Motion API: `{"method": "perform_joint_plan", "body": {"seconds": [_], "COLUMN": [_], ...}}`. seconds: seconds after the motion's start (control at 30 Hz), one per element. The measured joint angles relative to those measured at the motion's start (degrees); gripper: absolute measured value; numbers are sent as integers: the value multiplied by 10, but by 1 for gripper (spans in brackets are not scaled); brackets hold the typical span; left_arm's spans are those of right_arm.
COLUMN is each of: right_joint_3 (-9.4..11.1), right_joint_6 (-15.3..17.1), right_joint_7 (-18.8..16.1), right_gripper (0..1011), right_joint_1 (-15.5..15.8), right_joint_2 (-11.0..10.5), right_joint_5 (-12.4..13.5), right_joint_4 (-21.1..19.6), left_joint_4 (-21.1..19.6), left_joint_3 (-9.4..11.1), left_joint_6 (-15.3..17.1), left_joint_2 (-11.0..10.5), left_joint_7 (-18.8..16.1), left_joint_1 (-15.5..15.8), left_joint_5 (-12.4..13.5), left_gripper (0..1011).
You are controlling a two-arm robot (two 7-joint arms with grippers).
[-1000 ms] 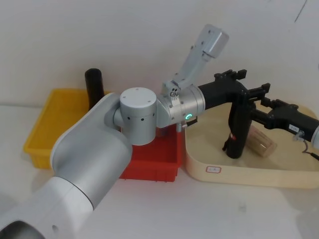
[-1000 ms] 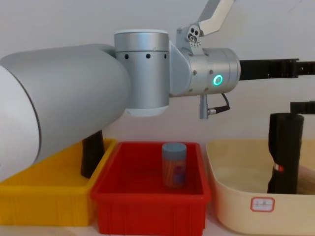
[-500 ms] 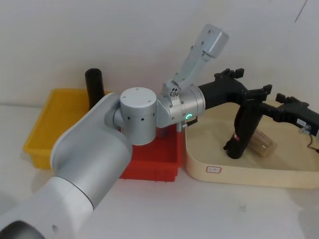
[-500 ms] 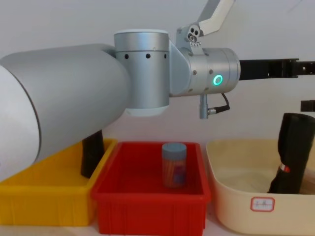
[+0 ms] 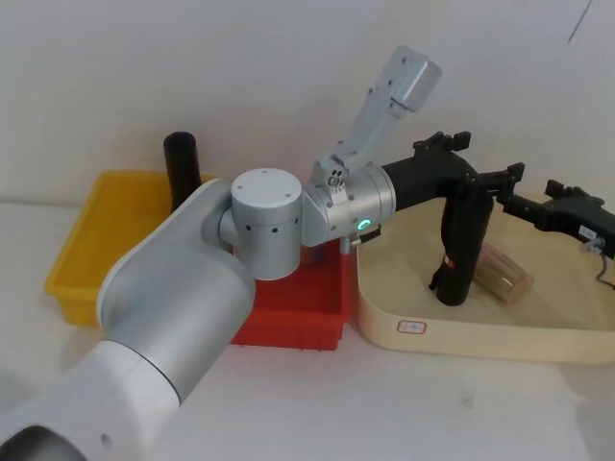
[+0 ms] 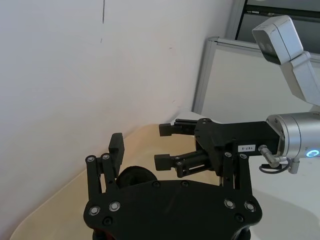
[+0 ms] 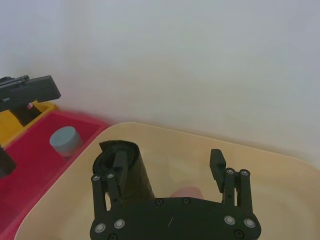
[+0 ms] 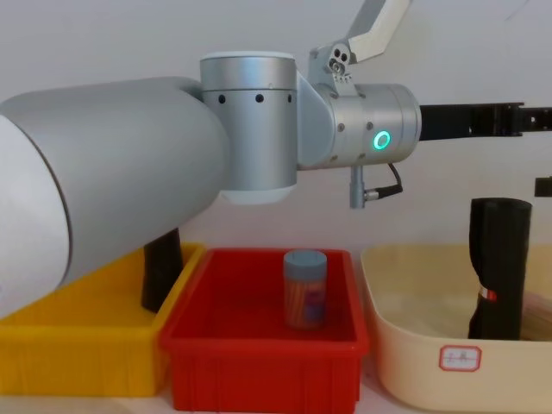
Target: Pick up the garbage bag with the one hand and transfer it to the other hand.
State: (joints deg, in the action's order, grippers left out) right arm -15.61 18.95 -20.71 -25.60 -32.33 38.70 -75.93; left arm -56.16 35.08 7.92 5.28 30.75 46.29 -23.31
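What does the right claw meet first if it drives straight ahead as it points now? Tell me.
Probably the garbage bag, upright in the beige tray. It lines up with one side of the open right claw, not the middle of the gap; depth is unclear.

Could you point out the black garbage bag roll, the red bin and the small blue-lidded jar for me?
garbage bag [image 5: 459,245]: head view, middle of the upright roll.
red bin [image 8: 259,358]: chest view, front wall.
blue-lidded jar [image 8: 305,293]: chest view, its side.

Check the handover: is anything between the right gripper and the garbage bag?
Nothing: in the head view, the right gripper hangs open just beside the garbage bag standing in the beige tray, with bare air between them.
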Motion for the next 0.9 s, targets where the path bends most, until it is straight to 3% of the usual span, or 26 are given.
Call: {"method": "perform_joint_plan", "body": {"seconds": [0.9], "right_joint_3": [2], "right_joint_6": [1], "right_joint_7": [7], "right_gripper": [1001], "right_joint_1": [-4], "right_joint_2": [3], "right_joint_5": [2], "right_joint_4": [9], "left_joint_4": [0], "left_joint_3": [0], "left_joint_6": [0], "left_joint_2": [0], "left_joint_7": [0], "left_joint_1": [0], "left_joint_5": [0], "left_gripper": [1001]}}
